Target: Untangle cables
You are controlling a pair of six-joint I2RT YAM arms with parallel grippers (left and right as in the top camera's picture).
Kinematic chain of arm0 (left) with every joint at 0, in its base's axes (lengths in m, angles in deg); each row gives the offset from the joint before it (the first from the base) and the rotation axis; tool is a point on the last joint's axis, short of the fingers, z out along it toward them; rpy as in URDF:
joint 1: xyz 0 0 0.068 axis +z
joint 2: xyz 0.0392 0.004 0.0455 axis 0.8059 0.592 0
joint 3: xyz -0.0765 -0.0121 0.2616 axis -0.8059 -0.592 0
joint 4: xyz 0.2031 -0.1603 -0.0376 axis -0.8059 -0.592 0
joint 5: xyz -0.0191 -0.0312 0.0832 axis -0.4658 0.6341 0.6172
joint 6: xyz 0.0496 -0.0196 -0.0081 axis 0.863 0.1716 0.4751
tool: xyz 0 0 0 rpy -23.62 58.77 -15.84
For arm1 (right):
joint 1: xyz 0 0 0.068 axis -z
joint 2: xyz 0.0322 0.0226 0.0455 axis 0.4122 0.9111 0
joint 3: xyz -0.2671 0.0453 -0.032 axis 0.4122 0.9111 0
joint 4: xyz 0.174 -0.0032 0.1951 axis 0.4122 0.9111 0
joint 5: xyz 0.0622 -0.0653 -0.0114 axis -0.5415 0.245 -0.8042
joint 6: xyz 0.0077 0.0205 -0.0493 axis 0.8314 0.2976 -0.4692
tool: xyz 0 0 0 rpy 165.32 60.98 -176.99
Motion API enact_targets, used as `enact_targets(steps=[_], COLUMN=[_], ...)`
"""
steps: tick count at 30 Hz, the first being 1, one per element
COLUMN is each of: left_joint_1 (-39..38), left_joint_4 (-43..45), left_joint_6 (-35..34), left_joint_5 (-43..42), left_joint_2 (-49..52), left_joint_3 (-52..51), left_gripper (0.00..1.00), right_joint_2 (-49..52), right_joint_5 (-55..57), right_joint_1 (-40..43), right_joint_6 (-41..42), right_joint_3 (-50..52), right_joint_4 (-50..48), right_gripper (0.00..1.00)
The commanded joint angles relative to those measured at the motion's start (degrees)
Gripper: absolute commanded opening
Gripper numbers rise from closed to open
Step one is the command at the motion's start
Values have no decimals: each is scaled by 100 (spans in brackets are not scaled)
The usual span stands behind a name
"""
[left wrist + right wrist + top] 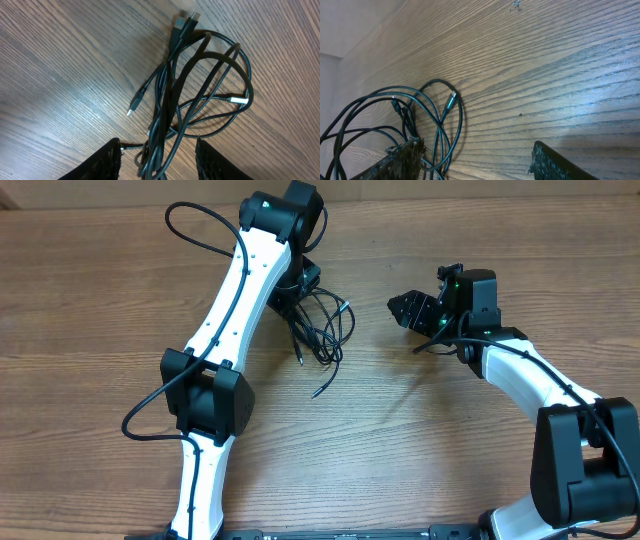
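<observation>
A tangle of black cables point(318, 322) lies on the wooden table right of the left arm's wrist. In the left wrist view the bundle point(200, 95) shows looped strands with several plug ends. My left gripper point(159, 157) is open, its fingers either side of the bundle's near strands, not closed on them. My right gripper point(404, 308) is open and empty, hovering to the right of the tangle. In the right wrist view point(477, 162) the cable loops point(410, 115) lie past its left finger.
The wooden table point(420, 430) spreads around the cables. The left arm's own black cable point(200, 225) loops above the table at the back left. The right arm's base point(580, 470) stands at the front right.
</observation>
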Motion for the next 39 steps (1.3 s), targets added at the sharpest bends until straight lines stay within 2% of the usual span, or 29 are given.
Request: enact_targets(steps=[1, 11, 20, 23, 25, 29, 35, 39], left_joint_1=[-74, -76, -76, -87, -109, -111, -111, -105], left_joint_4=[31, 70, 107, 109, 114, 179, 238, 238], left_joint_6=[28, 28, 28, 28, 28, 28, 28, 31], left_joint_5=[11, -4, -2, -2, 0, -7, -9, -7], left_joint_2=[136, 136, 136, 136, 136, 136, 136, 136], left_joint_3=[-24, -92, -92, -120, -168, -260, -260, -260], left_gripper=[49, 42, 24, 26, 36, 35, 27, 15], right_joint_2=[2, 2, 2, 2, 2, 2, 2, 2], right_joint_5=[-31, -31, -31, -31, -31, -31, -31, -31], right_joint_1=[7, 7, 7, 7, 7, 7, 7, 7], right_joint_6=[-46, -46, -46, -46, -46, -46, -46, -46], right_joint_3=[-44, -44, -44, -44, -44, -44, -44, -44], right_joint_4=[-15, -13, -13, -13, -13, -13, -13, -15], right_gripper=[69, 69, 69, 69, 69, 69, 69, 69])
